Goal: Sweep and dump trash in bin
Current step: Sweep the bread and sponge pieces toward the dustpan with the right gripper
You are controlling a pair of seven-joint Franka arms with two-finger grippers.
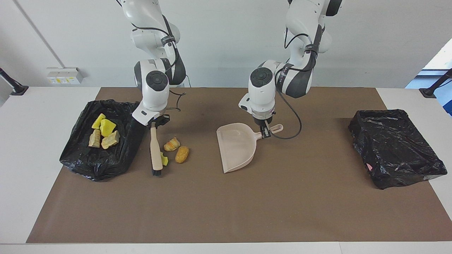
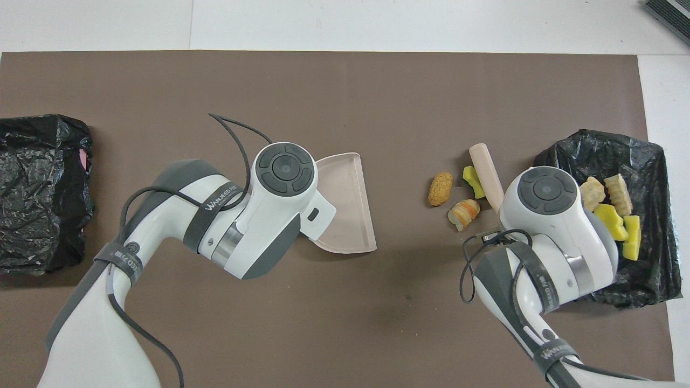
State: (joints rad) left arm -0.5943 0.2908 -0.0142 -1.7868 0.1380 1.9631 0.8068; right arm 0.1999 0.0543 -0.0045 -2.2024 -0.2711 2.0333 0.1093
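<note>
My right gripper [image 1: 154, 124] is shut on the handle of the beige brush [image 1: 154, 148], whose black bristles touch the mat. Three bits of trash lie beside the brush: a yellow chunk [image 1: 164, 159] against it, a croissant piece [image 1: 172, 144] and a tan bread piece [image 1: 182, 154]. They also show in the overhead view [image 2: 440, 188]. My left gripper [image 1: 265, 132] is shut on the handle of the beige dustpan [image 1: 235, 146]. The dustpan rests on the mat, its mouth toward the trash with a gap between them. Several more trash pieces [image 1: 102, 134] lie in the black-lined bin [image 1: 95, 165].
That bin stands at the right arm's end of the table, beside the brush. A second black-lined bin [image 1: 395, 148] stands at the left arm's end, with a small pink bit at its edge. A brown mat [image 1: 226, 204] covers the table.
</note>
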